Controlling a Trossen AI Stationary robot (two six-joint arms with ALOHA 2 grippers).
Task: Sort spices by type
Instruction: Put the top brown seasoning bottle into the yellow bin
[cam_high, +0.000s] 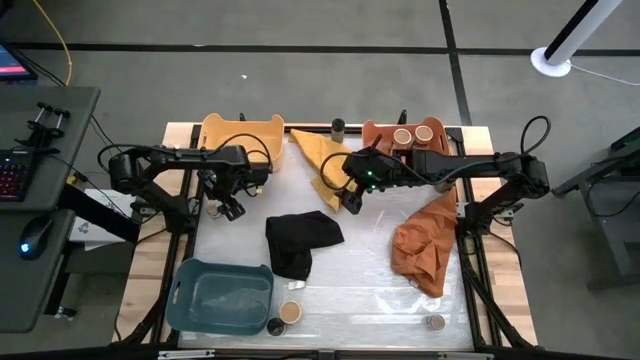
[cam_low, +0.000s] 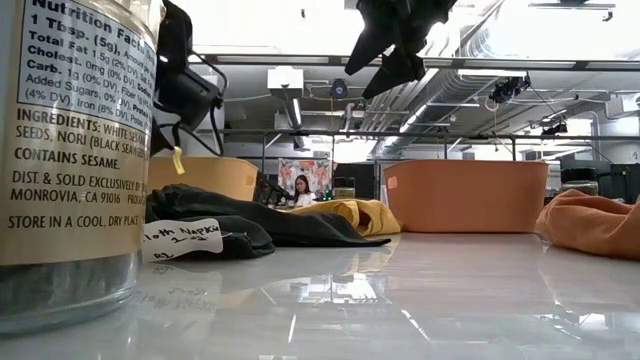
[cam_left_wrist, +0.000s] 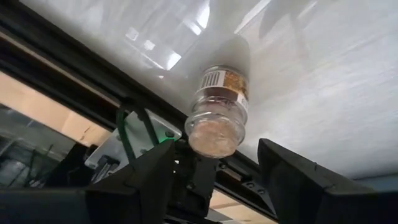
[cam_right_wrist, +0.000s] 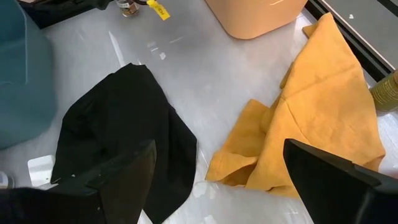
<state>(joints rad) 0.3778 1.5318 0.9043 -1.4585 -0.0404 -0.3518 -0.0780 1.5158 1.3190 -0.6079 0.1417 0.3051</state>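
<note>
A small clear spice jar with a pale lid stands on its base by the table's left edge. My left gripper hovers just above it, tipped down and open, one finger to each side and short of the jar. My right gripper hangs open in mid-air over the gap between the black cloth and the yellow cloth, with nothing between its fingers. Two tan-lidded jars stand inside the salmon bin.
A yellow bin stands at the far left and a blue bin at the near left. An orange cloth lies at the right. More jars stand at the far edge and near edge.
</note>
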